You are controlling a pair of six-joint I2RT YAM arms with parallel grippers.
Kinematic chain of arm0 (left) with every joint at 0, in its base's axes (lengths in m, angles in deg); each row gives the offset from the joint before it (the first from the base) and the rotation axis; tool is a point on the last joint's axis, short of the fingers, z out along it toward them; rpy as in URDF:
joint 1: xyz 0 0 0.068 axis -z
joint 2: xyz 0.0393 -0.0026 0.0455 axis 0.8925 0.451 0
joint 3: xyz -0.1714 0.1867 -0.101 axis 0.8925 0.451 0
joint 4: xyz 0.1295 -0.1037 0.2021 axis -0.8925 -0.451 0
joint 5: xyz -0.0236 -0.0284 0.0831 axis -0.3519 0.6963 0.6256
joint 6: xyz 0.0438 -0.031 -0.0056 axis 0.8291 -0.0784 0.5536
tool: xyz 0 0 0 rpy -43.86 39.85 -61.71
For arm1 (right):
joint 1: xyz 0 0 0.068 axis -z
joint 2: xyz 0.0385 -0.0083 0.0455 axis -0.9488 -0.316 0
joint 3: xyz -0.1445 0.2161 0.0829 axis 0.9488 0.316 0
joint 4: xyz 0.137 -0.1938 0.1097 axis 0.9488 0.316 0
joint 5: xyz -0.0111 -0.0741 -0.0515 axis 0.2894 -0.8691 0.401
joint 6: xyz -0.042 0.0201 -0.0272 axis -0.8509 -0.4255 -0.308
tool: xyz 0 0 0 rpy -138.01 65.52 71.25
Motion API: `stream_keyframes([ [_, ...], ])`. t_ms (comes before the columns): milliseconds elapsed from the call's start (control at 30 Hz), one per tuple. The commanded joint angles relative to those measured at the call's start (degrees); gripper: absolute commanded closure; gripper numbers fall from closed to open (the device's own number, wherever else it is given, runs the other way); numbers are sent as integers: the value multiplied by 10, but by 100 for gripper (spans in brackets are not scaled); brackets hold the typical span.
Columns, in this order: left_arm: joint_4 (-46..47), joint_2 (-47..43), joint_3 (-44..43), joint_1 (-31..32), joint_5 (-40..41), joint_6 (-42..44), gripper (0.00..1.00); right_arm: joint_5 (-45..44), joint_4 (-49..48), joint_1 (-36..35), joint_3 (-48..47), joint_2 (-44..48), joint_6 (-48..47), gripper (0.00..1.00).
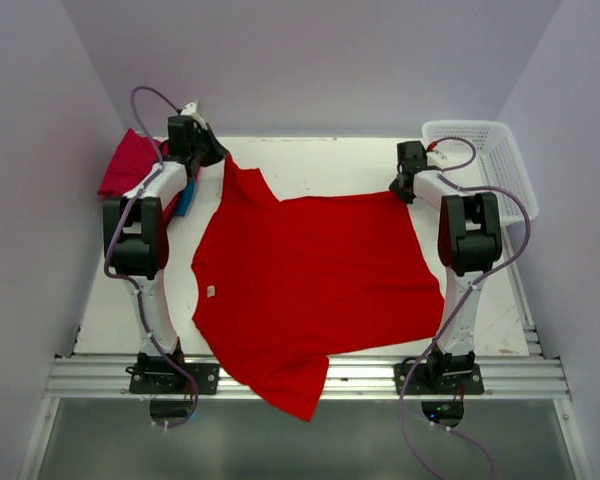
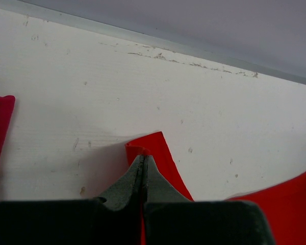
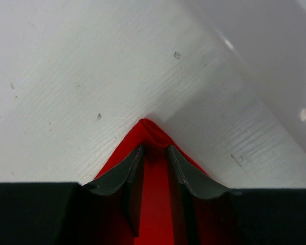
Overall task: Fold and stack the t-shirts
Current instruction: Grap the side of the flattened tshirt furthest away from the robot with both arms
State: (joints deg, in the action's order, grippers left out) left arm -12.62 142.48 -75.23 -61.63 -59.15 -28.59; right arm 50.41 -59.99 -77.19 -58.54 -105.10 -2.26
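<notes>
Clearly the red t-shirt (image 1: 310, 280), spread across the table (image 1: 320, 165) and draping over its near edge, is light, limp cloth; corners grip best. The left tool (image 2: 143, 159) is clamped on one far corner, while the right tool (image 3: 154, 148) has its jaws slightly apart astride another.

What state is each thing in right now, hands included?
red t-shirt: spread flat, one end drooping past the near edge.
crimson-pink t-shirt: bunched up, far left.
teal-blue t-shirt: mostly hidden, only a sliver shows.
basket: upright, far right.
left hand: shut on a red t-shirt corner.
right hand: jaws partly apart astride another corner; grip unclear.
</notes>
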Motion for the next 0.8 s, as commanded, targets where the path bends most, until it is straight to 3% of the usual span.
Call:
stream_keyframes([
  [0, 22, -35, 2, -3, -4, -2, 100, -6, 2, 9, -8, -19, 14, 73],
  [267, 24, -34, 4, -3, -8, -4, 100, -4, -25, 10, 24, 6, 3, 100],
  [533, 25, -35, 6, -3, -9, -4, 100, -8, -40, 10, 36, 47, -19, 100],
  [600, 25, -35, 6, -3, -9, -4, 100, -8, -31, 9, 25, 51, -24, 89],
  [767, 28, -36, 10, -3, -10, -5, 100, -9, -24, 10, 10, 51, -30, 86],
])
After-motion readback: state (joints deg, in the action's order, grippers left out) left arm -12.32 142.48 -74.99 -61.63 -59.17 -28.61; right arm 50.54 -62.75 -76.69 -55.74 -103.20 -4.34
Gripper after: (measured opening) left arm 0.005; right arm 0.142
